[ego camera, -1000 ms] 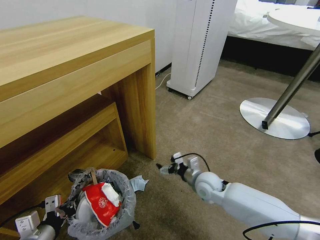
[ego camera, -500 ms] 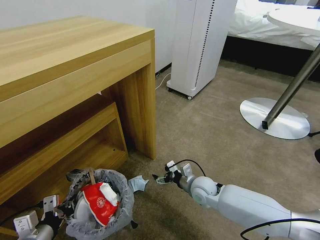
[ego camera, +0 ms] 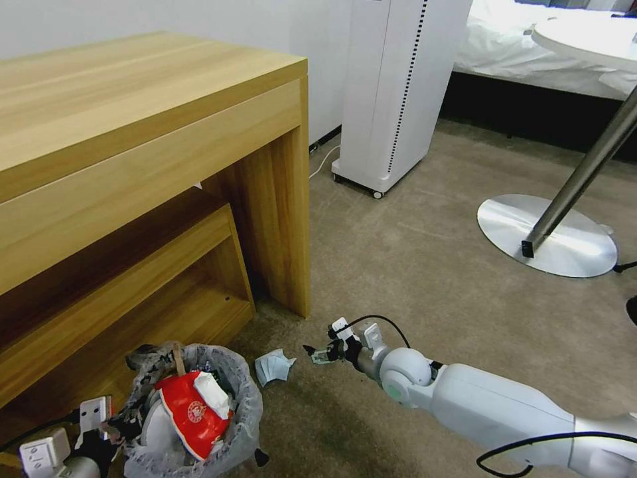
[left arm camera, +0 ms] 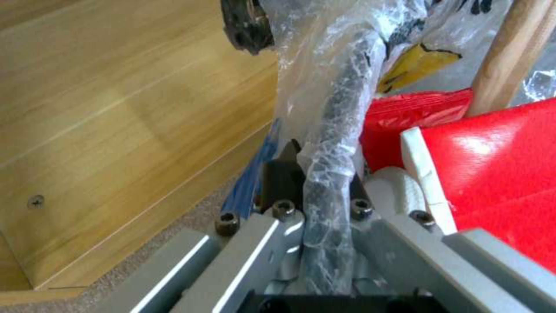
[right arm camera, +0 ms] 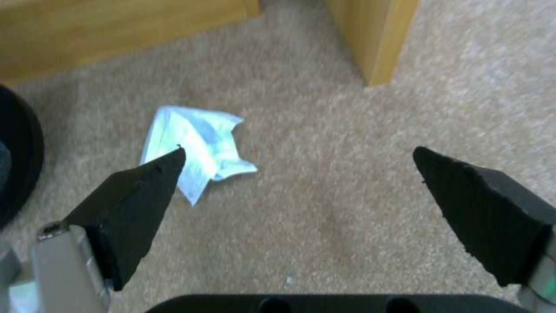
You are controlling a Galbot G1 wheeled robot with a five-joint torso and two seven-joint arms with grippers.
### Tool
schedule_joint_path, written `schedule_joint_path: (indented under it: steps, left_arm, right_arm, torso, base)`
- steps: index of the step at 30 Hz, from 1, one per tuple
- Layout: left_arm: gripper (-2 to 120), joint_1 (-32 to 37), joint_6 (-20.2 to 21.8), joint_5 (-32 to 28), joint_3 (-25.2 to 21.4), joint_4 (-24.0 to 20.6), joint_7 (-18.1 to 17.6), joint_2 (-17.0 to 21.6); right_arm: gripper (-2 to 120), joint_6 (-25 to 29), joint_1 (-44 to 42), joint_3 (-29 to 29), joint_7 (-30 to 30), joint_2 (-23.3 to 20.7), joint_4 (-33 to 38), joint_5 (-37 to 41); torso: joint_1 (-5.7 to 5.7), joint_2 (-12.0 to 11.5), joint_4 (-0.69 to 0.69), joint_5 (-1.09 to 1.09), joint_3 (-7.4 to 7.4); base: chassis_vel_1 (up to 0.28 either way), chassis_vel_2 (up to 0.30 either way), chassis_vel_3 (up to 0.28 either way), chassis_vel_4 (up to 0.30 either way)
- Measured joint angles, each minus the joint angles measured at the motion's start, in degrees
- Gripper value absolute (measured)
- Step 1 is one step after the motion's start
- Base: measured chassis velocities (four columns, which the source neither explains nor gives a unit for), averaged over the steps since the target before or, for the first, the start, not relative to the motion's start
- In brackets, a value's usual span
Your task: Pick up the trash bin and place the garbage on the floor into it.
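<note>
The trash bin (ego camera: pixel 232 405), black with a crinkly lettered bag, hangs low at the near left beside the desk, with my left gripper (ego camera: pixel 119 426) shut on its rim. In the left wrist view that gripper (left arm camera: pixel 321 165) clamps the bag-wrapped rim (left arm camera: pixel 333 130). Inside lie red wrappers (ego camera: pixel 192 411), a white piece (ego camera: pixel 212 388) and a wooden stick (ego camera: pixel 178 357). A pale blue mask (ego camera: pixel 273 366) lies on the beige floor (ego camera: pixel 431 279) just right of the bin. My right gripper (ego camera: pixel 316 352) is open, low over the carpet, a short way right of the mask (right arm camera: pixel 200 143).
A wooden desk (ego camera: pixel 152 133) with a lower shelf (ego camera: pixel 133 285) stands at the left, its leg (ego camera: pixel 292 226) just beyond the mask. A white wheeled unit (ego camera: pixel 391 93) stands behind. A round metal base (ego camera: pixel 551 236) with a slanted pole sits at the right.
The left gripper has carried the bin slightly nearer and to the left. The right gripper has come down and left, closer to the mask.
</note>
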Motion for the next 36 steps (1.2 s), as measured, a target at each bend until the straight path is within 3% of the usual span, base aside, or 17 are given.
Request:
schedule_joint_path:
  steps: [4,13,21,36]
  left_arm:
    - [1,0.55,-0.06,0.08,-0.41,-1.27,0.11,-0.83]
    - [1,0.94,-0.31,0.13,-1.02,-2.08,0.13,-1.72]
    - [1,1.26,-0.96,0.43,-1.25,-2.88,0.18,-3.15]
    - [1,2.42,0.45,0.61,-2.85,-3.63,-1.09,-3.57]
  right_arm:
    - [100,-4.21,3.2,-1.58,0.01,2.72,-2.4,1.55]
    - [100,-5.3,6.87,-4.72,-1.61,7.54,-7.01,1.6]
    - [100,-7.08,9.59,-8.83,-3.52,15.79,-13.72,0.38]
    - [100,-7.42,7.38,-10.95,-2.02,18.32,-17.71,-2.24]
  torso:
    - [0.0,0.0,0.01,0.01,-0.01]
    - [0.0,0.0,0.01,0.0,0.0]
    - [0.0,0.0,0.02,0.0,0.0]
    - [0.0,0.0,0.0,0.0,-0.01]
  base:
    - [0.0,0.0,0.0,0.0]
    - [0.0,0.0,0.0,0.0]
    - [0.0,0.0,0.0,0.0]
    - [0.0,0.0,0.0,0.0]
